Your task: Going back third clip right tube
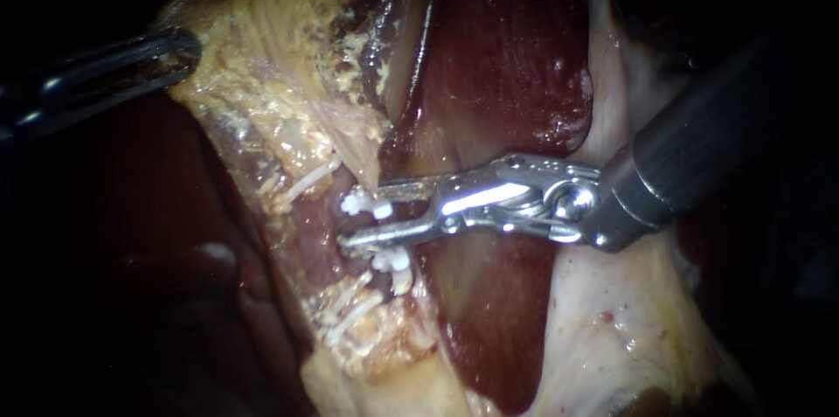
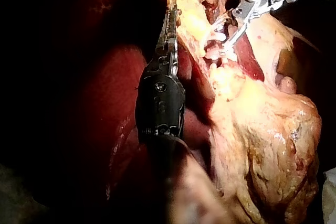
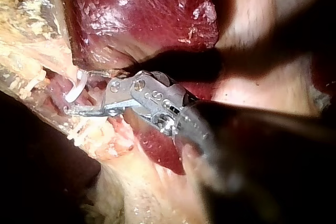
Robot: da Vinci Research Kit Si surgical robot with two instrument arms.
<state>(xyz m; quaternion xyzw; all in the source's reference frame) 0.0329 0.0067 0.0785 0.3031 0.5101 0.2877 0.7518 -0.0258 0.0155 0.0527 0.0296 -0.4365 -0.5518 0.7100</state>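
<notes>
one clip (image 1: 356,203) sits on the tube (image 1: 313,238) between the right instrument's (image 1: 364,213) open jaws. another clip (image 1: 395,260) sits just beside the lower jaw. the left instrument (image 1: 177,57) is well apart.

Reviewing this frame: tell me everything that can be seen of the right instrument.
The right instrument has a dark shaft entering from the upper right, a shiny metal wrist with a round pivot, and two slim silver jaws. The jaws stand open, a gap between them, tips beside the white clips. It lies over dark red tissue. Whether a jaw touches a clip cannot be told.
</notes>
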